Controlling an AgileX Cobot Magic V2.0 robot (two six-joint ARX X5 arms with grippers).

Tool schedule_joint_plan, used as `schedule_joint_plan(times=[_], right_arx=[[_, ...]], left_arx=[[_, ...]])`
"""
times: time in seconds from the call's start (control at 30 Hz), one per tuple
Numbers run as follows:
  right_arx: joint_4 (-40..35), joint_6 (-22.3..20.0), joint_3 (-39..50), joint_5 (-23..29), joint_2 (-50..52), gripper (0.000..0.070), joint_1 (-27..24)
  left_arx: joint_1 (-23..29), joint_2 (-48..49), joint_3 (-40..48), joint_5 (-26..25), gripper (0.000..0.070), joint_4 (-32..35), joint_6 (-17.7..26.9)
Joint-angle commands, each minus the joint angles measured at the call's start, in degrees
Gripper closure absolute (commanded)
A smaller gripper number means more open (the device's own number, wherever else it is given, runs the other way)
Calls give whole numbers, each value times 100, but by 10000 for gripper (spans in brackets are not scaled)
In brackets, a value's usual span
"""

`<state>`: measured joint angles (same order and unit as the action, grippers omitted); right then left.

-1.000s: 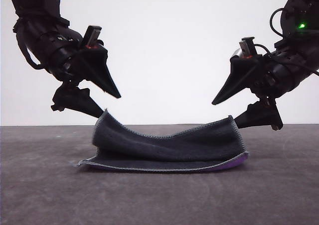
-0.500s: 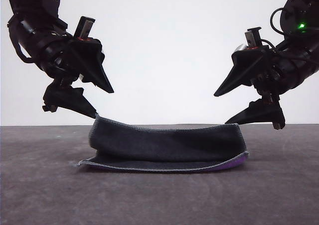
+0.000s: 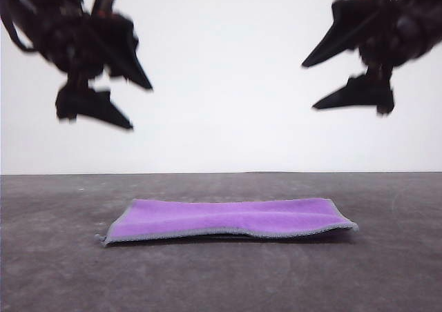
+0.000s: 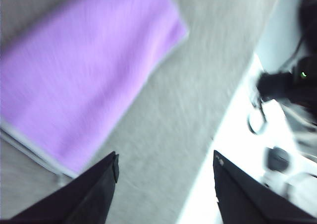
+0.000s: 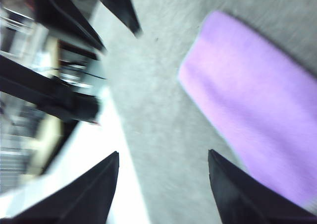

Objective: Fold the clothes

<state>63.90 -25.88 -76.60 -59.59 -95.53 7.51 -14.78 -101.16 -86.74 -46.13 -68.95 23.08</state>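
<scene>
Folded purple cloth lies flat on the grey table, below and between my claws.

My left gripper and right gripper hang spread and empty above it. It looks light, limp and thin; I'd pinch the stitched corners.

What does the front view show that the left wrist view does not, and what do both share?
Front view alone: the whole cloth lying folded flat, purple face up, with both grippers, left and right, raised above it, open and empty. Left wrist view alone: a close, blurred look at one end of the cloth past the left fingers. Both: the purple cloth, its grey edging, the grey table and the open left gripper.
</scene>
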Motion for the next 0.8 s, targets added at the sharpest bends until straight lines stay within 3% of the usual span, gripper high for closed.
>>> schedule_joint_plan(times=[0.0,0.07,0.17,0.27,0.5,0.63,0.77], right_arx=[[-59,300,-109,422,276,339,13],[-190,757,-109,1152,722,340,13],[-396,1456,-109,2704,1421,340,22],[-408,1712,-108,3637,2014,340,24],[-653,2004,651,3716,2729,340,22],[-1499,2385,1815,3575,2730,340,24],[-2664,2871,2892,3039,2582,340,22]], left_arx=[[31,218,-107,327,334,189,-364],[63,618,-107,1041,334,464,-787],[97,1229,-107,2198,335,731,-1291],[128,1783,-102,2802,335,689,-1469],[256,2829,378,2981,340,570,-1664],[308,3294,1045,2981,341,593,-1753],[320,3691,1805,2981,340,701,-1863]])
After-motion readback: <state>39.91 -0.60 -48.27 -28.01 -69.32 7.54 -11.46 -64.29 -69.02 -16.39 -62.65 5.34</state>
